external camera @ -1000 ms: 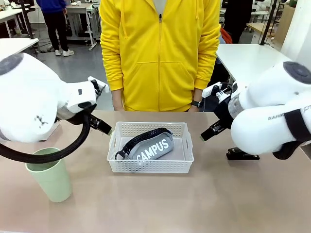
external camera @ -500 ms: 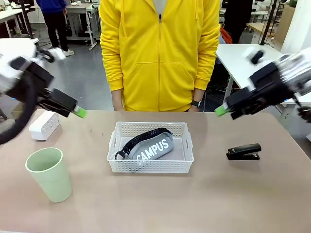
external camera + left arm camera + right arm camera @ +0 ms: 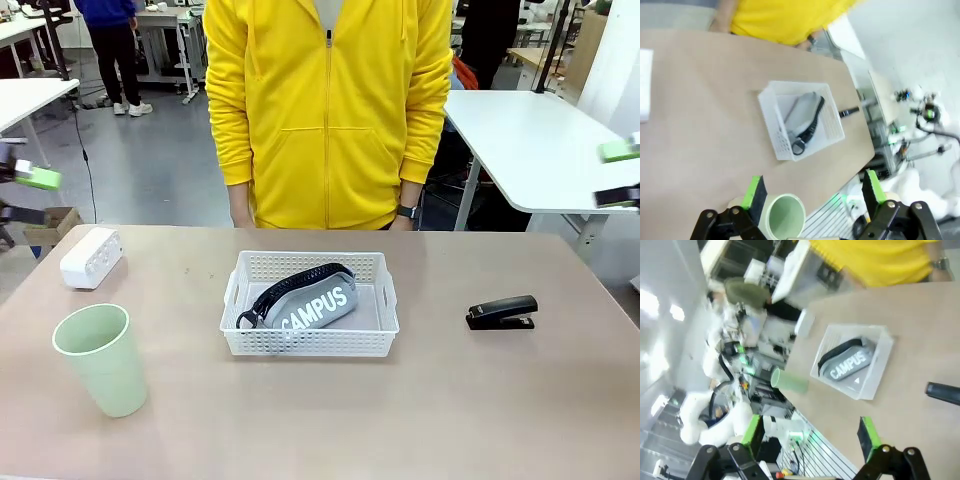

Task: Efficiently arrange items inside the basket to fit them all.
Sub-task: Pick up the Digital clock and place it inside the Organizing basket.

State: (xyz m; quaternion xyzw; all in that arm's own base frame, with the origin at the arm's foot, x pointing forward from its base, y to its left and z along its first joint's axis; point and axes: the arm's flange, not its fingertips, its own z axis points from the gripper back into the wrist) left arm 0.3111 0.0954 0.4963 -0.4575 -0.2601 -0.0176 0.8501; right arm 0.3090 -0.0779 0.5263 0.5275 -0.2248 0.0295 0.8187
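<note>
The left gripper (image 3: 813,190) and right gripper (image 3: 811,434) are held wide open (both empty); the pouch (image 3: 315,305) is seen inside the basket (image 3: 310,343).

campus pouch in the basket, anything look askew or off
The CAMPUS pouch lies diagonally across the white basket, covering most of its floor. Nothing looks spilled or damaged.

Left gripper (image 3: 813,192) and right gripper (image 3: 811,435): black linkage fingers (image 3: 759,202), green pads (image 3: 871,186), round pivot screws (image 3: 890,204). Person (image 3: 330,60): yellow zip hoodie (image 3: 300,150) with front pocket, dark wristwatch (image 3: 404,212).
</note>
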